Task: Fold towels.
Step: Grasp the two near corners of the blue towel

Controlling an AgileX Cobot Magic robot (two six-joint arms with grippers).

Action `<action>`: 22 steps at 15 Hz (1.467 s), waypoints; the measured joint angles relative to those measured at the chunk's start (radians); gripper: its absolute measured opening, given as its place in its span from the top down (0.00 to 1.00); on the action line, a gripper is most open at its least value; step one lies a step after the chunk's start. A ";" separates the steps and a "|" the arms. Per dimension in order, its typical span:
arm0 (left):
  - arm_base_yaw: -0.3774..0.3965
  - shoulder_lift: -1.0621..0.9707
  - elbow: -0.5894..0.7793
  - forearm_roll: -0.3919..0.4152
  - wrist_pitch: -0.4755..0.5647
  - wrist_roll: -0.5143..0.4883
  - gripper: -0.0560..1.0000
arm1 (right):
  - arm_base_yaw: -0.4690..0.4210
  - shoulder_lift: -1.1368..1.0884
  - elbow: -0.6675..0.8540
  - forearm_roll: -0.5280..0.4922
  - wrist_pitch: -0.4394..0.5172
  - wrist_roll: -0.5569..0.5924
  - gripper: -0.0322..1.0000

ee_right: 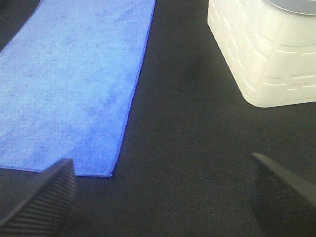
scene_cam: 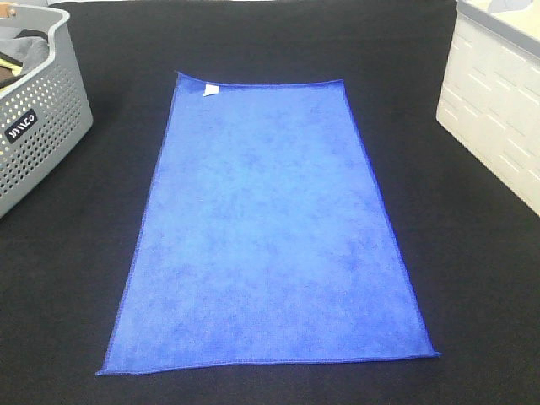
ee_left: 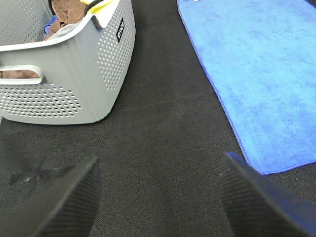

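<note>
A blue towel (scene_cam: 270, 228) lies spread flat on the black table, with a small white tag (scene_cam: 210, 89) at its far left corner. No arm shows in the exterior high view. In the left wrist view my left gripper (ee_left: 158, 197) is open and empty above the black cloth, with the towel's near left corner (ee_left: 266, 170) just beside it. In the right wrist view my right gripper (ee_right: 163, 195) is open and empty above the black cloth, with the towel's near right corner (ee_right: 106, 173) close by.
A grey perforated basket (scene_cam: 38, 118) holding more towels stands at the far left; it also shows in the left wrist view (ee_left: 69, 84). A white bin (scene_cam: 498, 101) stands at the far right, and it shows in the right wrist view (ee_right: 266, 54).
</note>
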 joint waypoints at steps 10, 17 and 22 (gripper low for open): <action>0.000 0.000 0.000 0.000 0.000 0.000 0.33 | 0.000 0.000 0.000 0.000 0.000 0.000 0.12; 0.000 0.000 0.000 0.000 0.000 0.000 0.33 | 0.000 0.000 0.000 0.000 0.000 0.000 0.12; 0.000 0.000 0.000 0.000 0.000 0.000 0.33 | 0.000 0.000 0.000 0.000 0.000 0.000 0.12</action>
